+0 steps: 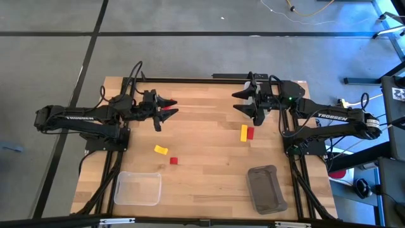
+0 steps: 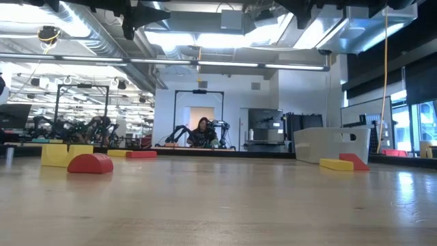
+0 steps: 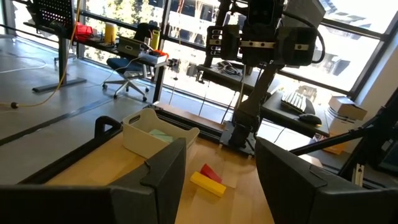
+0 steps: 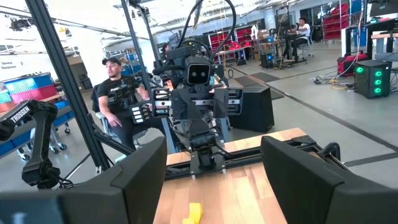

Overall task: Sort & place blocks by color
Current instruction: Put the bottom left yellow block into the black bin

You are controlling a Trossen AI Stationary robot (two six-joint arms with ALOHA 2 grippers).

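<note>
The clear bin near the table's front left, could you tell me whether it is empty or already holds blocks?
Empty. In the high view, the clear bin shows only bare wood through its floor.

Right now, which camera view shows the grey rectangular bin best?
The high view: the grey rectangular bin lies fully visible on the table's near right side. The left wrist view catches it partly behind a finger, the low view shows one side, and the right wrist view misses it.
</note>
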